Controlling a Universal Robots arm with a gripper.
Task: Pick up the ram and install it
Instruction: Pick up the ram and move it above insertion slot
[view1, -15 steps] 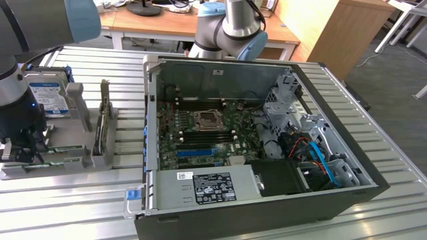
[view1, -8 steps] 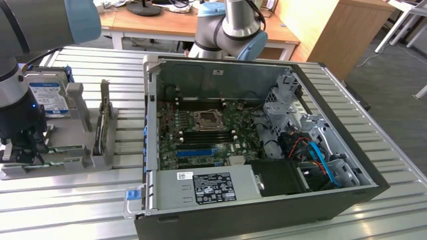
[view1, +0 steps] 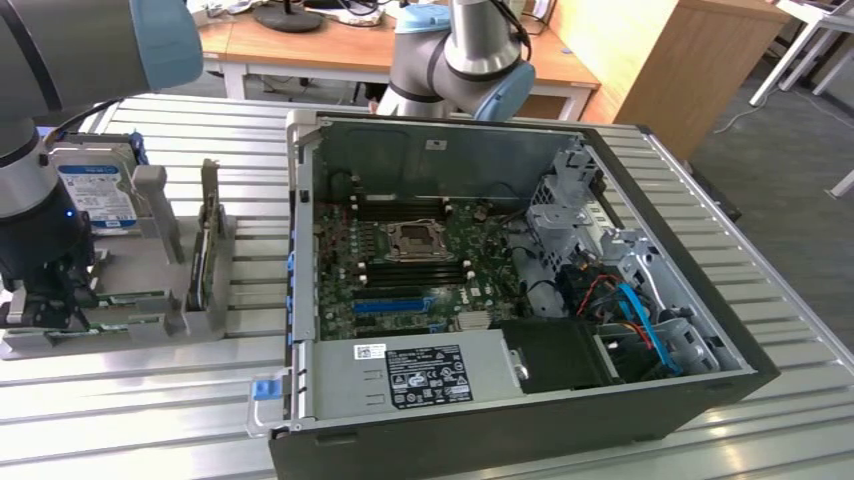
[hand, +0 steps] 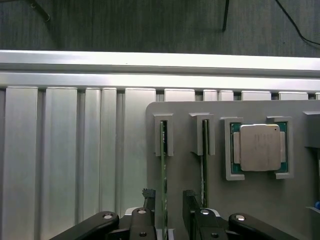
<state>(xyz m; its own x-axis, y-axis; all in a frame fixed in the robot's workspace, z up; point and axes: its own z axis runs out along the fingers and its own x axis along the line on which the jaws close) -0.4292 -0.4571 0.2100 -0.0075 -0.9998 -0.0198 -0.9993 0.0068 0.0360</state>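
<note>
1. A robot arm hangs its claw over a grey holder on a ribbed metal desk. The claw's jaws stand wide apart and grip nothing.
2. The ram, a thin green stick, stands on edge in the holder's outermost slot, the one nearest the holder's edge. The claw's dark fingers sit one on each side of it, with a clear gap on the side facing the neighbouring slot.
3. That neighbouring slot holds a second memory stick, also on edge and parallel to the ram.
4. Next along the holder, a square recess carries a processor, lying flat with its metal lid up.
5. In the exterior view, a hard drive with a blue-and-white label stands upright at the holder's far end.
6. An open computer case lies just beside the holder, on the exterior view's right of it.
7. Inside the case lie:
   - a green motherboard with a bare processor socket;
   - long black slots flanking the socket, and a blue slot;
   - a labelled power supply;
   - a blue cable on the side farthest from the holder.
</note>
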